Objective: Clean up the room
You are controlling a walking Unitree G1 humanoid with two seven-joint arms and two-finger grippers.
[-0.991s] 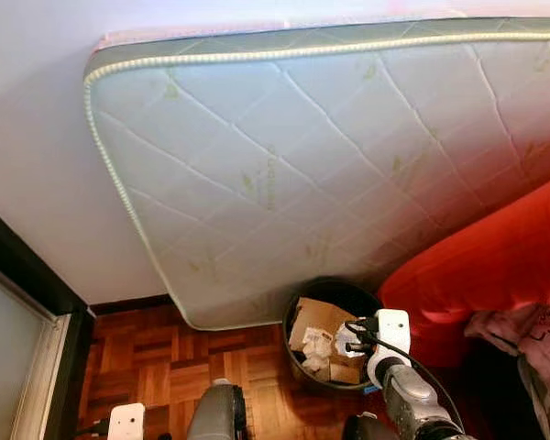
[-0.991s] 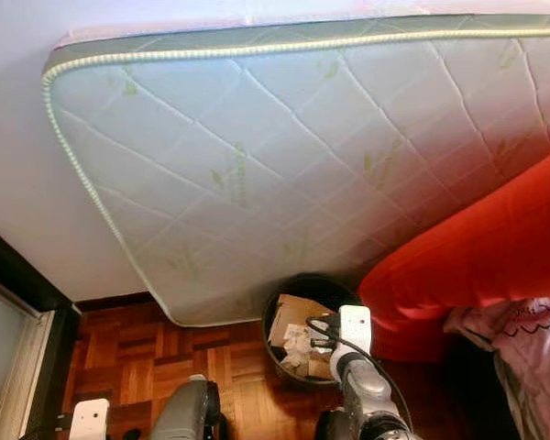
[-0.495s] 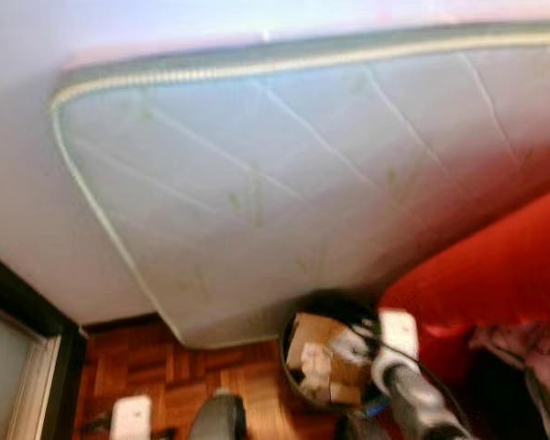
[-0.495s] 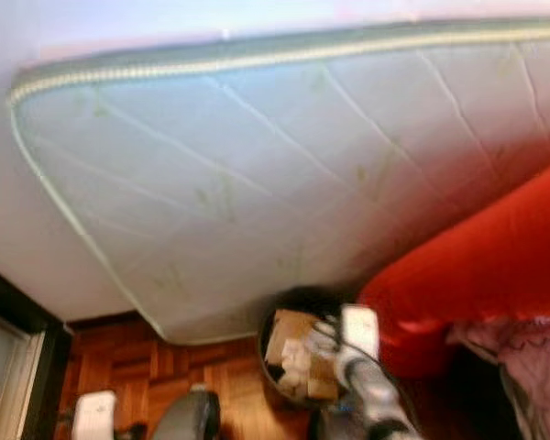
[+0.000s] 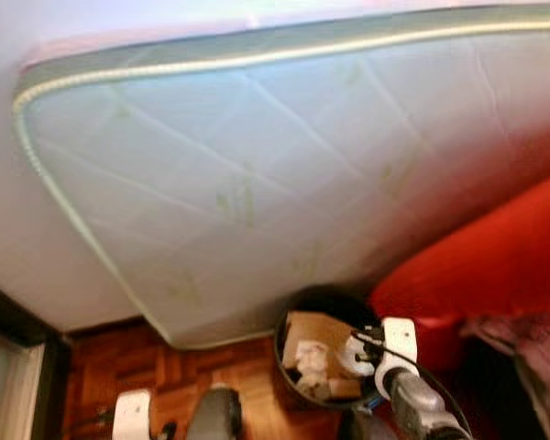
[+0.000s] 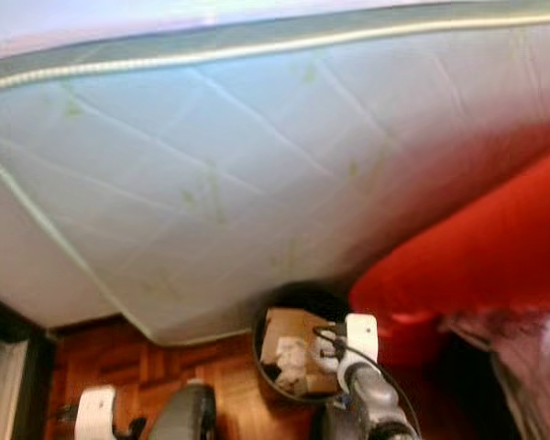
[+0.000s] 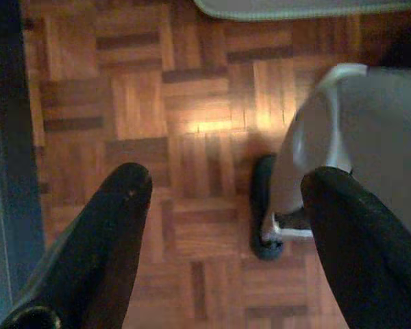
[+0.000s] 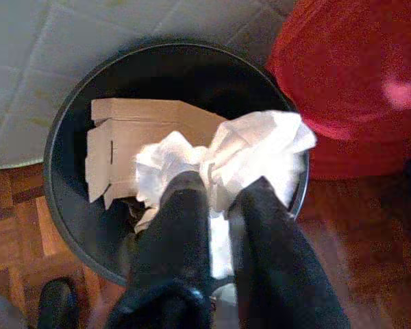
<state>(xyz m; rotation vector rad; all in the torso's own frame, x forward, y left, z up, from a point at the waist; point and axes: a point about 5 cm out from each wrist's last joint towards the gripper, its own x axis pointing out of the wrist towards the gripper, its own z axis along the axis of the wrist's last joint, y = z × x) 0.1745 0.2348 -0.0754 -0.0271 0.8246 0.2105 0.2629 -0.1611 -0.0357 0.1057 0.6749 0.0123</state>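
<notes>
A round black bin (image 8: pixel 61 130) stands on the parquet against the leaning mattress, with a brown cardboard box (image 8: pixel 123 133) and crumpled white paper inside. My right gripper (image 8: pixel 219 205) hangs over the bin's rim, shut on a crumpled white tissue (image 8: pixel 260 147) that bulges past its fingertips. From the head, the same bin (image 5: pixel 293 316) and the right gripper (image 5: pixel 353 353) sit low in the picture. My left gripper (image 7: pixel 222 199) hangs open over bare floor with nothing between its fingers.
A pale quilted mattress (image 5: pixel 257 165) leans on the wall behind the bin. A red cushion or beanbag (image 5: pixel 477 275) presses against the bin's right side, with pink cloth (image 5: pixel 522 339) beyond it. A dark door frame (image 5: pixel 18 321) runs along the left. My own foot (image 7: pixel 264 205) stands on the parquet.
The head camera has shifted and blurred, so the mattress sits differently in the picture. My right gripper stays over the bin with the tissue in it.
</notes>
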